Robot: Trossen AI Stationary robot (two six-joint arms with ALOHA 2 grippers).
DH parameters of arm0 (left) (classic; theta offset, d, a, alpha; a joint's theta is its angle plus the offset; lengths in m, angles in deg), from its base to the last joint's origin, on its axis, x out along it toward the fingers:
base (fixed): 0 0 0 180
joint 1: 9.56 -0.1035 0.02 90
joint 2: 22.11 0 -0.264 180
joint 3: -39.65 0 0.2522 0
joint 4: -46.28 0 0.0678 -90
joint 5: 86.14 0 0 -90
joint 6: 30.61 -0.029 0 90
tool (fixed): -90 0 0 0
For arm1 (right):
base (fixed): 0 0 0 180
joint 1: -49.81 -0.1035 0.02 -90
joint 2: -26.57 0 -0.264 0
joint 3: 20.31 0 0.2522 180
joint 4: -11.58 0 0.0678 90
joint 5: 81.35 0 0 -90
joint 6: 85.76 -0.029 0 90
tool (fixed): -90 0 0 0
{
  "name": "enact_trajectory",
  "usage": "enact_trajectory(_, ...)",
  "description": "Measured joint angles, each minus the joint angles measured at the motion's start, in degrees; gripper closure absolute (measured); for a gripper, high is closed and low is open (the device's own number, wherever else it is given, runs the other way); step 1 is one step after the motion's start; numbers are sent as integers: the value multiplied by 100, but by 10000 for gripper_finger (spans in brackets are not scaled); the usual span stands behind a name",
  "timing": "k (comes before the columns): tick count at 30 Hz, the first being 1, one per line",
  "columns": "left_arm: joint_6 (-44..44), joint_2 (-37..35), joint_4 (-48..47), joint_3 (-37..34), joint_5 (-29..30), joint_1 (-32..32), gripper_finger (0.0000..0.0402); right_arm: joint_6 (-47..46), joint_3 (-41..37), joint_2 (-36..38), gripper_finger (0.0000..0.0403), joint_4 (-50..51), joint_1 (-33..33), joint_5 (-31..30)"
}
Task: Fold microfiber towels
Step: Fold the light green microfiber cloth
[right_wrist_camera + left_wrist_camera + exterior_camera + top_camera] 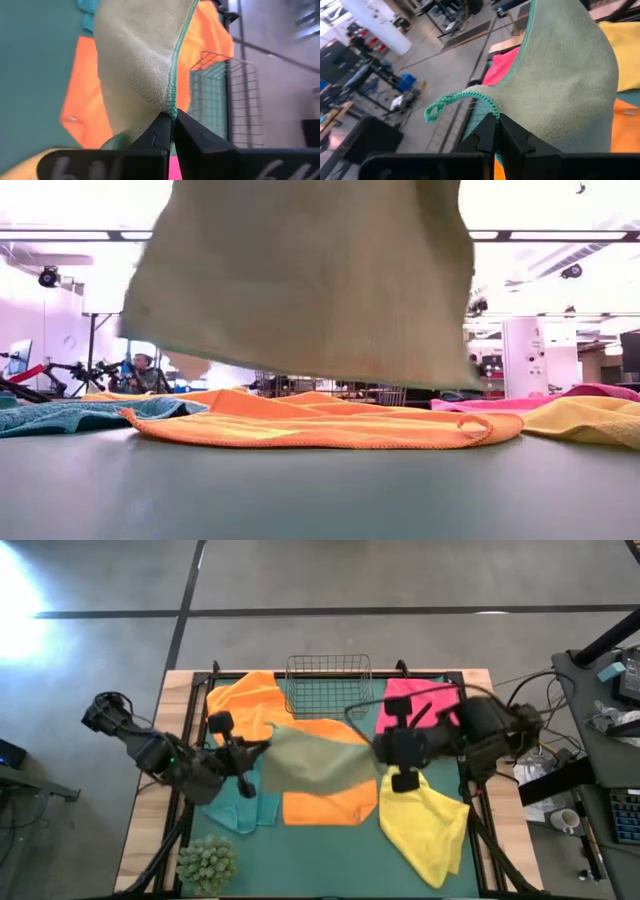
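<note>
Your left gripper is clamped tight on one corner of the pale olive-green towel, and your right gripper is pinched on the opposite corner, so the cloth hangs stretched between them above the mat. In the wrist views you can see its fuzzy, finely looped surface and a bright green stitched hem, with a small loop of that hem curling free just beside the left fingers. From table height the towel hangs as a broad sheet, its lower edge clear of the orange towel lying flat under it. Taking the wire basket as your mark: the held towel is just in front of it, over the middle of the mat; the flat orange towel lies below that, farther from the basket; a second orange towel sits bunched against the basket's left side; the pink towel is spread nearly flat just to the basket's right; the yellow towel is spread well in front and to the right of it, near the mat's right edge; and the teal towel lies in front and to the left, partly under the left arm. The green spiky ball sits farthest from the basket, at the front left corner of the table. No brand, label or writing is readable on any towel.
</note>
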Motion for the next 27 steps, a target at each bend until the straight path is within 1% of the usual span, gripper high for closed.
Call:
enact_trajectory(3,9,-69,-1,-4,8,-98,402,-17,0,94,394,-20,83,55)
enact_trajectory(6,82,-98,2,-7,-77,-90,402,-278,0,100,394,-23,16,194)
enact_trajectory(10,603,-96,2,-91,-541,8,402,-873,0,-75,394,-5,-217,450)
enact_trajectory(14,1438,-3,-45,-374,-1146,227,402,-1676,-118,-377,394,28,-607,653)
enact_trajectory(17,2145,137,-33,-625,-1544,581,402,-2384,-233,-630,394,26,-972,703)
enact_trajectory(24,3672,646,-13,-1021,-2072,1397,402,-3876,-371,-1312,394,1,-1678,732)
enact_trajectory(27,4216,888,-24,-1118,-2269,1651,402,-4326,-449,-1614,394,-17,-1901,728)
